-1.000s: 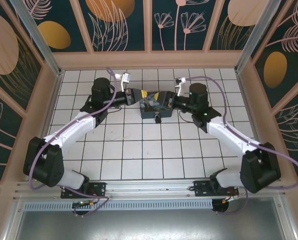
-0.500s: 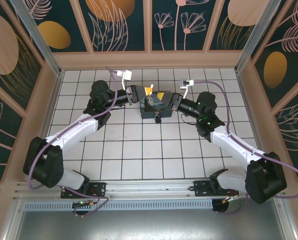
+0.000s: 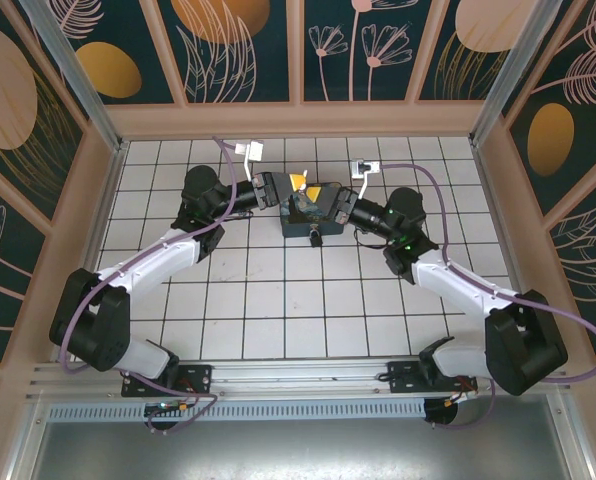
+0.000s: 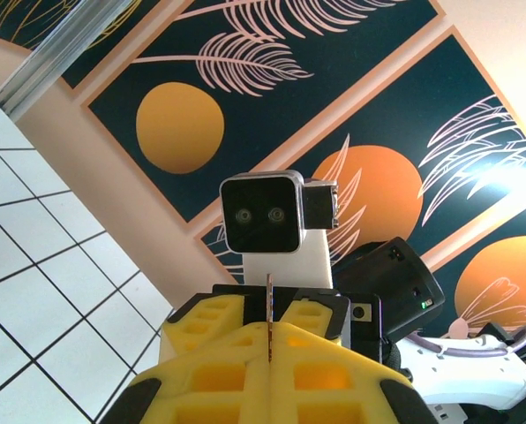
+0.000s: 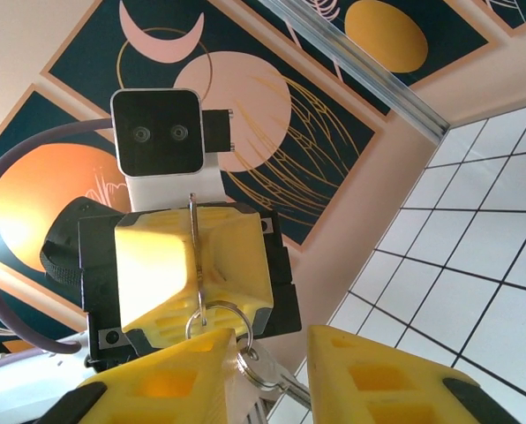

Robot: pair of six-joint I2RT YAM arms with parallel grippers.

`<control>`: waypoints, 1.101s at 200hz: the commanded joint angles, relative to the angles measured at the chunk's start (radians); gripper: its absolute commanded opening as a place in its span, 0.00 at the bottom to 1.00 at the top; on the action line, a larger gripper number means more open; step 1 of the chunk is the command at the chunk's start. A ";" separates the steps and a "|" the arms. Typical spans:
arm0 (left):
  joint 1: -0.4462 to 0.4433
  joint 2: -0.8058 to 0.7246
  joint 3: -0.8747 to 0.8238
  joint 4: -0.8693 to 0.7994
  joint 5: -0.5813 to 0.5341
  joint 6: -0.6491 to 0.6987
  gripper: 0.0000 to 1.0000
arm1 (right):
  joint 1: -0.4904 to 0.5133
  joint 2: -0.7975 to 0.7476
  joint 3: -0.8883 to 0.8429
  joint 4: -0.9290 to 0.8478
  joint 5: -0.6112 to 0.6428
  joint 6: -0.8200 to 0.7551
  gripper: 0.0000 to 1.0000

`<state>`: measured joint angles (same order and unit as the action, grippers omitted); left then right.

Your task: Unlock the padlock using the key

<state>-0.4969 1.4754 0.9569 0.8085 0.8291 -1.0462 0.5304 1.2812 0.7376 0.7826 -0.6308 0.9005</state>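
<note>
Overhead, both arms reach forward and bend inward, wrists facing each other above the dark box (image 3: 300,226) at the far middle of the tabletop (image 3: 278,300). The left end effector (image 3: 296,181) is clamped on the key (image 4: 269,309), held edge-on. The right end effector (image 3: 319,193) has its fingers apart, with the key ring (image 5: 217,320) hanging at their tips. The padlock (image 3: 315,237) seems to be the small dark piece at the box's near face.

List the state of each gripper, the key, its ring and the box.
left gripper: shut on a thin metal strip.
right gripper: jaws apart, ring between them.
key: on the ring, off the table.
ring: dangling under the left gripper.
box: resting on the tiled table, below both grippers.
</note>
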 commanded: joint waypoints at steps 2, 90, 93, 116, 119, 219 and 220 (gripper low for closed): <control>-0.005 0.008 0.002 0.047 -0.009 -0.013 0.00 | 0.011 0.004 0.028 0.087 -0.024 -0.003 0.27; -0.005 0.019 0.010 0.010 -0.029 0.005 0.00 | 0.024 0.010 0.031 0.106 -0.023 -0.006 0.25; -0.004 0.019 0.010 0.009 -0.028 0.004 0.00 | 0.029 0.012 0.033 0.108 -0.023 -0.006 0.25; -0.004 0.014 0.010 0.017 -0.029 0.000 0.00 | 0.034 0.029 0.054 0.094 -0.023 -0.015 0.24; -0.005 0.014 0.010 0.015 -0.029 0.000 0.00 | 0.034 0.032 0.055 0.097 -0.024 -0.015 0.24; -0.005 0.000 0.000 0.014 -0.020 -0.003 0.00 | 0.043 0.051 0.068 0.118 0.001 -0.021 0.15; -0.005 0.000 -0.001 0.015 -0.019 -0.003 0.00 | 0.043 0.052 0.069 0.118 0.001 -0.021 0.15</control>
<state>-0.4961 1.4860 0.9569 0.7921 0.7998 -1.0489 0.5640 1.3342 0.7792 0.8349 -0.6445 0.8970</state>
